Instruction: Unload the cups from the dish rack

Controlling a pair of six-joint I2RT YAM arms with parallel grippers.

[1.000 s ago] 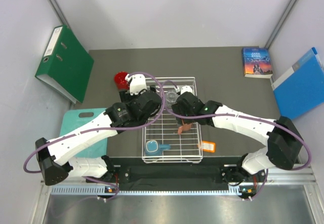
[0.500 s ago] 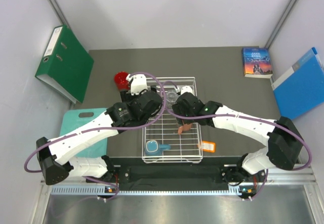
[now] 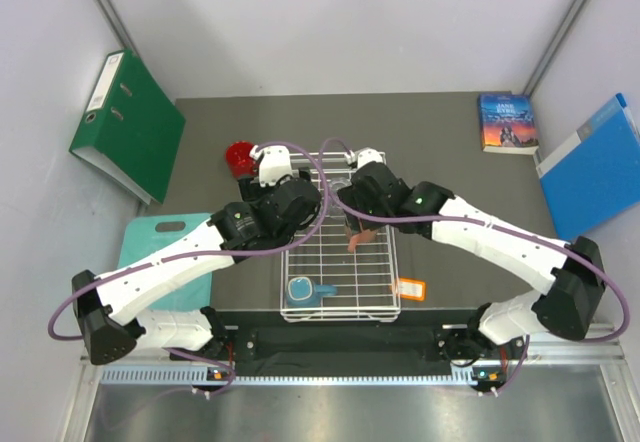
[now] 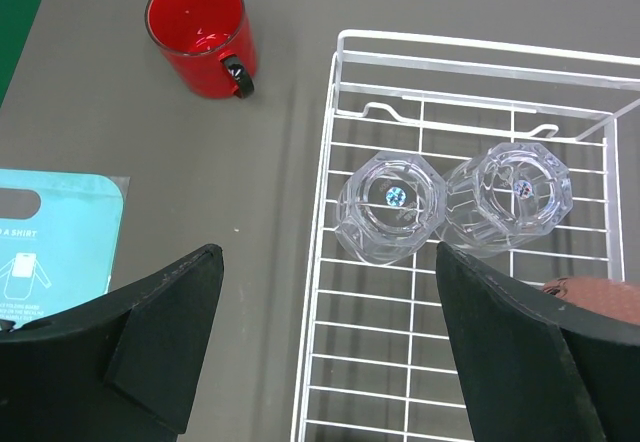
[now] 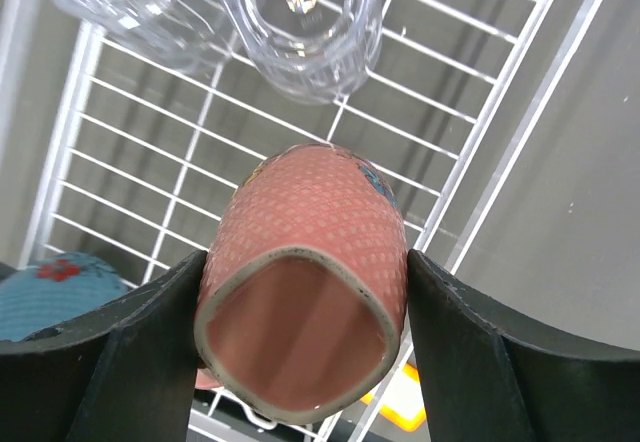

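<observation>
My right jaws clamp the salmon-pink mug [image 5: 300, 292] over the dish rack [image 4: 470, 46]; slipping, it could strike the glass tumblers [image 5: 305, 22]. My left jaws gape empty.

Glass tumblers [image 4: 392, 207] — glossy red mug [image 4: 197, 30]

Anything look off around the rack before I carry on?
The salmon-pink mug, tilted over the dish rack between the right gripper's fingers, is upside down, showing its rounded-square base. Nothing stands out.
</observation>
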